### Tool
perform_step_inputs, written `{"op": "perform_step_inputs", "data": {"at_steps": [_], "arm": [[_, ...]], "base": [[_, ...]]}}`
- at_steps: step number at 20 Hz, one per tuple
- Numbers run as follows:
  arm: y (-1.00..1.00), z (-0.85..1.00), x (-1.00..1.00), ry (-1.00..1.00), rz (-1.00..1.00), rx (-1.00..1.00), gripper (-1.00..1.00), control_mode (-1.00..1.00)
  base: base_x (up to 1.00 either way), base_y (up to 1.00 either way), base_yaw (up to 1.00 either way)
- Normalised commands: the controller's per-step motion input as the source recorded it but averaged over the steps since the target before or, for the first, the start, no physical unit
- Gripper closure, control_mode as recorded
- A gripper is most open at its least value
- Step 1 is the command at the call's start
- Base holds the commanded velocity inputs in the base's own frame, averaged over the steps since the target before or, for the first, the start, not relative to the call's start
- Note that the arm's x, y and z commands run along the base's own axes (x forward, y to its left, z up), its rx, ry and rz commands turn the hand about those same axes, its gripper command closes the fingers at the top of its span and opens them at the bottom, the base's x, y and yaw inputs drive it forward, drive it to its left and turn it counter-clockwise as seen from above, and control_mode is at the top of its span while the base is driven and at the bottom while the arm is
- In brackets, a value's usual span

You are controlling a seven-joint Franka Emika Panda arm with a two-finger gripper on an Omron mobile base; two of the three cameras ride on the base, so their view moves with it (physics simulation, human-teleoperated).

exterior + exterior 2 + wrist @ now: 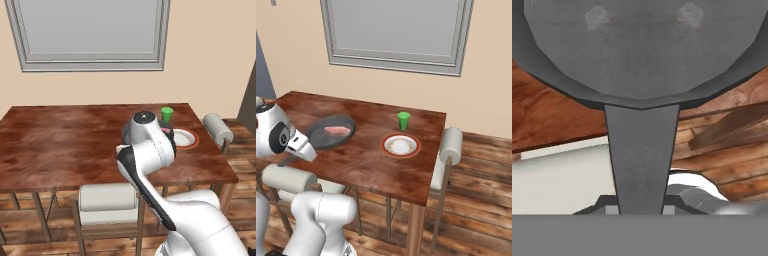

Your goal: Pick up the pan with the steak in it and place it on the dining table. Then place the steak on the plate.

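1. One pan (331,131) is carried by its handle (643,160): the hand view looks straight along that handle, which runs down into the clenched gripper (643,210), so the jaws grasp the pan there (the fingertips themselves are hidden at the bottom edge of that view).

2. Relative to the plate (401,145), the pan hangs over the dining table (371,165) well to the plate's left in the right base view, at the near left part of the tabletop. I cannot tell whether its base touches the wood or floats just above it.

3. Inside the pan lies the steak (337,130), flat on the pan's floor. The pan looks roughly level, which I judge is why the meat sits there and not against the rim.

4. Holding the handle end makes sense: it keeps the fingers clear of the bowl and the meat.

5. Beyond the plate, toward the wall, stands a green cup (403,120), close to the plate but apart from it. In the left base view the arm's white body covers the plate's left side (186,138).

6. By my reading, the first half of the task is nearly done: the pan needs setting down beside the plate and releasing. The steak has not yet gone to the plate, whose whitish centre is bare.
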Motion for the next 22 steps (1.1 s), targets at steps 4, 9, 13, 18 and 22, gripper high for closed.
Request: {"op": "perform_step_inputs", "data": {"at_steps": [4,9,13,18,22], "arm": [[-0.01,-0.36,0.62,0.0,0.0,0.0,1.0,-1.0],[0.0,-0.27,0.8,0.02,0.0,0.0,1.0,-1.0],[0.0,-0.24,0.82,0.04,0.0,0.0,1.0,-1.0],[0.0,-0.29,0.74,0.07,0.0,-0.01,1.0,-1.0],[0.0,-0.24,0.68,0.11,0.0,-0.01,1.0,-1.0]], "base": [[0.0,0.0,0.0],[0.0,0.0,0.0],[0.0,0.0,0.0],[0.0,0.0,0.0],[0.0,0.0,0.0]]}}
